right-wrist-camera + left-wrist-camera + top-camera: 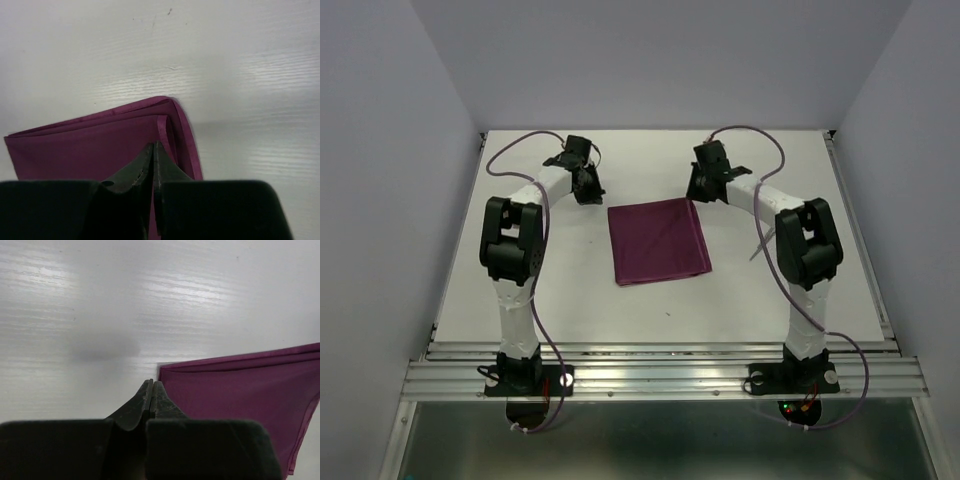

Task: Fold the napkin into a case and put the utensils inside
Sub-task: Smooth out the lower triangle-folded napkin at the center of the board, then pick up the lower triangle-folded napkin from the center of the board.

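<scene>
While the napkin [660, 242] lies flat in the middle of the counter [650, 320], already folded into a layered, nearly square pad but not yet into a narrow case, both arms reach over its far edge. That far edge runs left to right between the 2 pincers, and the stacked layers show plainly at the far right corner in the right wrist view.

The left pincer [152, 385] has its jaws pressed together with nothing between them. Its tips sit over bare counter just beside the napkin's far left corner, so the cloth lies to its right and toward the near edge.

The right pincer [154, 146] also has its jaws pressed together, but its tips sit on top of the cloth at the far right corner, next to a curled-up lip of one layer. I cannot tell whether a layer is caught between them.

The right arm is therefore the better placed for the next fold. My judgement is that it would carry the right edge across toward the left, narrowing the pad along its left-to-right axis, while the left pincer could pin the other corner.

I cannot make out the utensils with any certainty in these views.
</scene>
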Robot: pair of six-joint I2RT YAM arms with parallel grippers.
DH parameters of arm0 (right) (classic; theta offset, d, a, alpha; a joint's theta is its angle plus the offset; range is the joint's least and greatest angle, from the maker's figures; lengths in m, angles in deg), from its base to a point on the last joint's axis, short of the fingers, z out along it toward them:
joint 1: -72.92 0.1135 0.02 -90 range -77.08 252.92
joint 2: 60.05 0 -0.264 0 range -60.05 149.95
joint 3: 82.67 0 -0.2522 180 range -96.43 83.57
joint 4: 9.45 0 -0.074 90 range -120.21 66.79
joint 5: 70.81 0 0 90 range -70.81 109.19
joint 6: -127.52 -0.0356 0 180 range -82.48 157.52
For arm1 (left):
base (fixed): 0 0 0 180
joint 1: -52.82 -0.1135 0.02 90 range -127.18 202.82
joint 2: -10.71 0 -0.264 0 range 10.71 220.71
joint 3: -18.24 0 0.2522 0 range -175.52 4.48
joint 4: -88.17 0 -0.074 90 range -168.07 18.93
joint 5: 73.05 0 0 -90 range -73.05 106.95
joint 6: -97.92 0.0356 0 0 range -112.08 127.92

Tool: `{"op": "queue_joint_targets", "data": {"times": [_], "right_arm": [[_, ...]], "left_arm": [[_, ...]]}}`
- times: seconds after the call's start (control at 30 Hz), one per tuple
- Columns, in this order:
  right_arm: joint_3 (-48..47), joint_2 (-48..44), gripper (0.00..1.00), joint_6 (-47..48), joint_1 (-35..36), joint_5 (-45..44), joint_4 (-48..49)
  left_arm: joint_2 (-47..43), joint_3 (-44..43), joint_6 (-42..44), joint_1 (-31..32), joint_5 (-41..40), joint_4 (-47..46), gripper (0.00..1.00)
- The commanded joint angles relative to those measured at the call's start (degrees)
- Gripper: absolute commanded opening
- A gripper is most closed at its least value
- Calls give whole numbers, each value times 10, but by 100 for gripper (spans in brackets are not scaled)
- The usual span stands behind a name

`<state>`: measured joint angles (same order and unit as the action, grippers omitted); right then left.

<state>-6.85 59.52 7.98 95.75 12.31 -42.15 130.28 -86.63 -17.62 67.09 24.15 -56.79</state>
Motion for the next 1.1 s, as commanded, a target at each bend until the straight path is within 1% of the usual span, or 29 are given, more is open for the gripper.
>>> {"op": "queue_joint_targets", "data": {"times": [0.0, 0.1, 0.2, 0.33, 0.57, 0.67, 0.73, 1.0, 1.07], "right_arm": [[36, -84, 9, 3, -19, -30, 22], [86, -92, 8, -8, -35, -29, 28], [130, -93, 8, -13, -35, -24, 39], [154, -87, 8, -15, -35, -2, 50], [192, -86, 6, -17, -35, 55, 79], [205, -92, 6, -24, -29, 63, 85], [227, -98, 6, -30, -23, 77, 93], [315, -159, 5, -82, 44, 99, 123], [327, -173, 5, -89, 51, 102, 126]], "left_arm": [[-69, -37, 15, 16, -21, 27, 0], [-73, -42, 16, 30, -19, 32, 0], [-76, -42, 16, 45, -16, 36, 0], [-76, -44, 18, 64, -14, 39, 1], [-65, -64, 19, 100, -20, 52, 6], [-59, -75, 18, 113, -19, 57, 9], [-52, -86, 19, 119, -19, 61, 13], [-25, -123, 20, 156, -27, 84, 27], [-19, -130, 20, 162, -30, 88, 29]]}}
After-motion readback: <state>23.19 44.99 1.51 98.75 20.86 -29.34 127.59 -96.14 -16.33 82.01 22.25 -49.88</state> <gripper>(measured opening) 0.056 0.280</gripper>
